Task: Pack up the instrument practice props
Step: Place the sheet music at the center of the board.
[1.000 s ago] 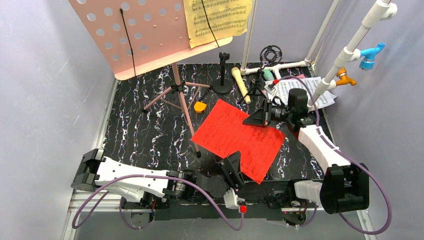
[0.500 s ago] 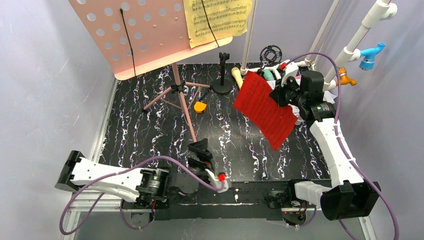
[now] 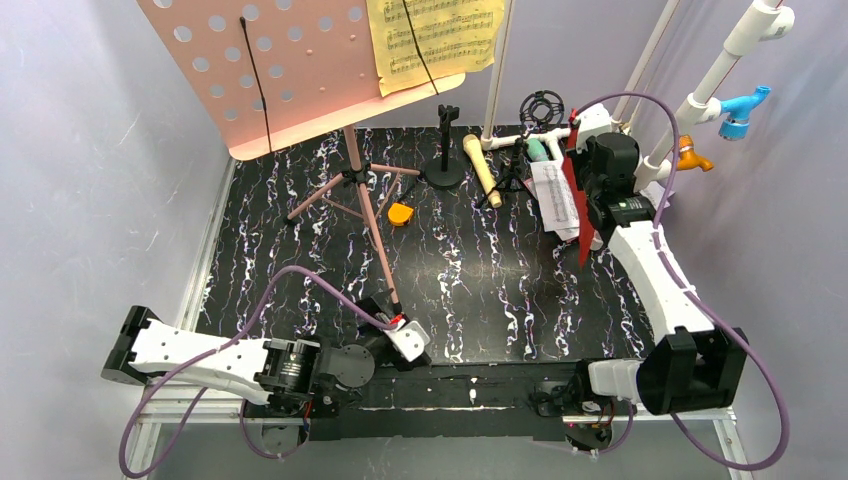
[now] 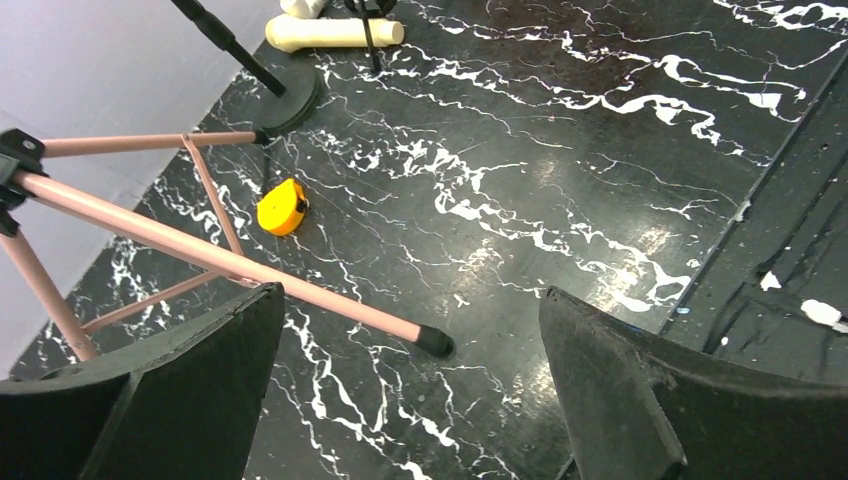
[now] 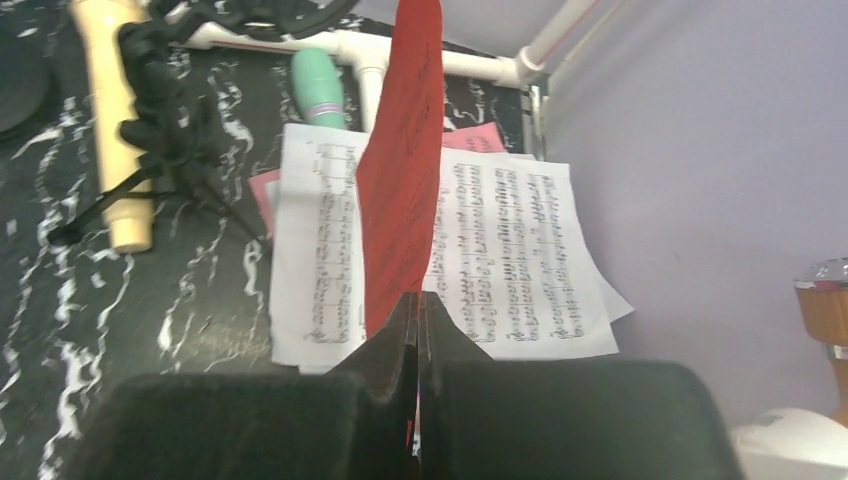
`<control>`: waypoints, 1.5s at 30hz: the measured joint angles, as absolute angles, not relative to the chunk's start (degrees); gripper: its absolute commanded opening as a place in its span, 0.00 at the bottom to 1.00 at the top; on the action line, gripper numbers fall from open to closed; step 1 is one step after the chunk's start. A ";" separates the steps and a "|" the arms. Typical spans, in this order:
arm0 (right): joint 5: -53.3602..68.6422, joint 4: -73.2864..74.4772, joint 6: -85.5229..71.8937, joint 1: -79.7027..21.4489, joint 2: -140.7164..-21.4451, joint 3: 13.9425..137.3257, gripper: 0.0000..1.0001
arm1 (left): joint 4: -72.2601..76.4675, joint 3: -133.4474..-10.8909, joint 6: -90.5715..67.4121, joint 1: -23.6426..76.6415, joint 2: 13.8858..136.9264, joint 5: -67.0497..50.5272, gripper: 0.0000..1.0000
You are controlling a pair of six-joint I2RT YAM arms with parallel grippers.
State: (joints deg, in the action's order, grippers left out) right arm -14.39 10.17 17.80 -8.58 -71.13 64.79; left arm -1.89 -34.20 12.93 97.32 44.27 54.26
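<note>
My right gripper [image 3: 583, 203] [image 5: 417, 312] is shut on the edge of a red music sheet [image 3: 579, 222] [image 5: 405, 170]. It holds the sheet upright and edge-on over white music sheets [image 3: 555, 195] [image 5: 500, 260] at the back right, which lie on a pink sheet [image 5: 480, 137]. A teal microphone [image 3: 537, 150] [image 5: 320, 88] and a beige one [image 3: 482, 170] [image 5: 115, 120] lie beside them. The pink perforated board [image 3: 290, 70] carries a yellow sheet [image 3: 435, 40] on pink tripod legs [image 3: 365, 215] [image 4: 200, 250]. My left gripper [image 3: 380, 312] [image 4: 410, 295] is open and empty, high over the table near the near leg's black foot [image 4: 433, 342].
A black microphone stand [image 3: 445, 150], a small black tripod [image 3: 510, 175] and a shock mount [image 3: 541, 106] stand at the back. An orange tape measure [image 3: 400, 214] [image 4: 281, 207] lies by the tripod. The white pipe frame [image 3: 700, 90] rises at the back right.
My right gripper carried the red sheet from over the table's middle and swung it to the back right, now edge-on over the white sheets. My left arm drew back left, toward the tripod foot.
</note>
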 measured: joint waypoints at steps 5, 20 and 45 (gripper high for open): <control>-19.31 4.47 16.71 -8.56 -74.91 64.82 0.01 | -2.13 -34.20 8.43 97.32 45.80 54.37 0.98; -22.68 -2.85 4.60 -4.80 -82.83 69.49 0.05 | -8.21 -34.13 -4.47 97.32 43.46 55.59 0.98; -30.15 -17.39 18.74 -6.17 -87.33 57.30 0.08 | -9.61 -34.11 -8.21 97.32 43.79 56.01 0.98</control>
State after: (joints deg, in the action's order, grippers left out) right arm -30.15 -17.39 18.74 -6.17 -87.33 57.30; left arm -9.61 -34.11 -8.21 97.32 43.79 56.01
